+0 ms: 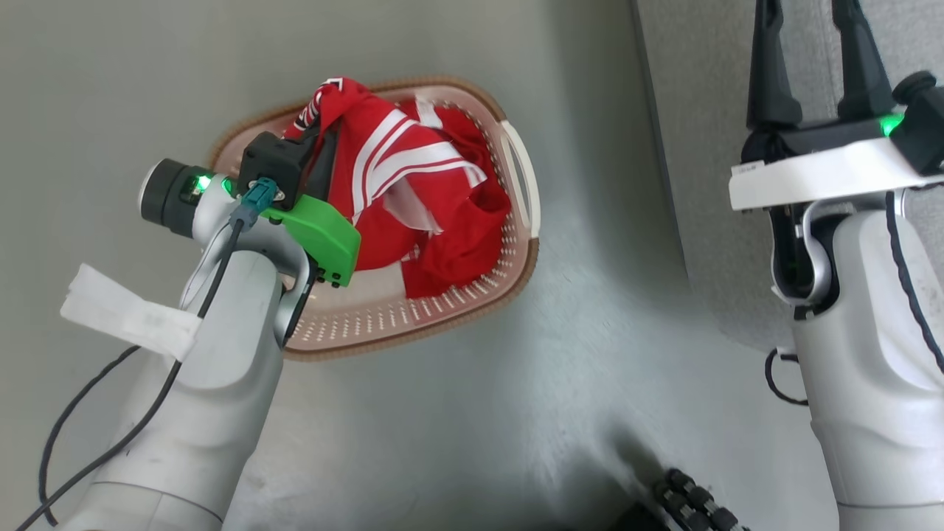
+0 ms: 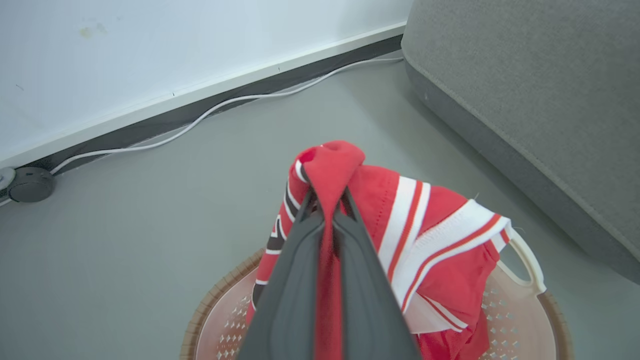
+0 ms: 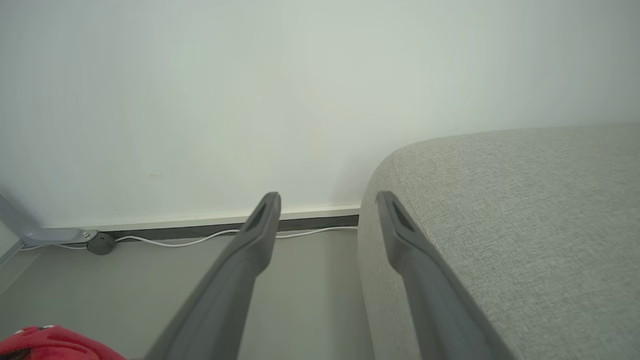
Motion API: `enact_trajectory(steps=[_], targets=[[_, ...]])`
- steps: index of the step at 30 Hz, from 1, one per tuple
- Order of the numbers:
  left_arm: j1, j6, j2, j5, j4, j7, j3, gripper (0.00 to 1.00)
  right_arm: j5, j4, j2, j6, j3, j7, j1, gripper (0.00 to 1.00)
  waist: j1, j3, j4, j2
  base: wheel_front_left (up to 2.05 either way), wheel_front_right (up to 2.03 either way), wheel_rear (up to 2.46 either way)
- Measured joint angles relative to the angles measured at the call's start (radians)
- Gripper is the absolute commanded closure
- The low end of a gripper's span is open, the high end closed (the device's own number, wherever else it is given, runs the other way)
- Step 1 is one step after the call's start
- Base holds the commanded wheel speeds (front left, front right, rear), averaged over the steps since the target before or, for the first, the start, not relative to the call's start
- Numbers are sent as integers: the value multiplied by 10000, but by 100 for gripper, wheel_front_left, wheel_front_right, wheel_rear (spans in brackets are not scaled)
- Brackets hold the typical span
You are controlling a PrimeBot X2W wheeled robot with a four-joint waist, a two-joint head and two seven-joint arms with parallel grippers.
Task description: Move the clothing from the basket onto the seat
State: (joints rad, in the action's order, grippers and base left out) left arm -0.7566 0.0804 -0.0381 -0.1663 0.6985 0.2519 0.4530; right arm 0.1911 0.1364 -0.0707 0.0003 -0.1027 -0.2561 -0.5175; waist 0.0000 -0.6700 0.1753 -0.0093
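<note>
The clothing (image 1: 413, 199), a red kit with white stripes, lies bunched in the cream basket (image 1: 472, 299) on the floor. My left gripper (image 2: 327, 200) is shut on a fold of the red jersey (image 2: 425, 235), pinching it up above the basket (image 2: 520, 320); the cloth drapes down from the fingers. In the head view the left fingers are hidden behind the wrist (image 1: 295, 184) and fabric. My right gripper (image 1: 811, 66) stands open over the edge of the light-grey seat (image 1: 708, 147), nothing between its fingers (image 3: 260, 235). A bit of red cloth (image 3: 45, 342) shows low left in the right wrist view.
The seat (image 2: 530, 100) stands right of the basket with a strip of grey floor (image 1: 590, 310) between. A white wall, dark baseboard and a white cable (image 2: 210, 112) run behind. A round grey fitting (image 2: 30, 184) sits by the wall. A dark ribbed part (image 1: 693, 501) shows bottom centre.
</note>
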Motion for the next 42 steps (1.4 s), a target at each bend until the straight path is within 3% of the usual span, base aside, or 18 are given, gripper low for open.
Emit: enact_trajectory(steps=[14,25,42], targets=[[1059,75,13,-748,-1388,0,178,100,-2,679,2,255,320,2,1236,0,0,2119,-674,0,0,0,0],[1769,-17,15,-1007,-1699,0,86,100,-88,1202,42,512,182,2,2098,0,0,3691,-1143,0,0,0,0],[2889,-29,8,-1185,-1741,-2,54,100,-236,2270,82,878,-802,4,3380,0,-1,5995,-1678,0,0,0,0]])
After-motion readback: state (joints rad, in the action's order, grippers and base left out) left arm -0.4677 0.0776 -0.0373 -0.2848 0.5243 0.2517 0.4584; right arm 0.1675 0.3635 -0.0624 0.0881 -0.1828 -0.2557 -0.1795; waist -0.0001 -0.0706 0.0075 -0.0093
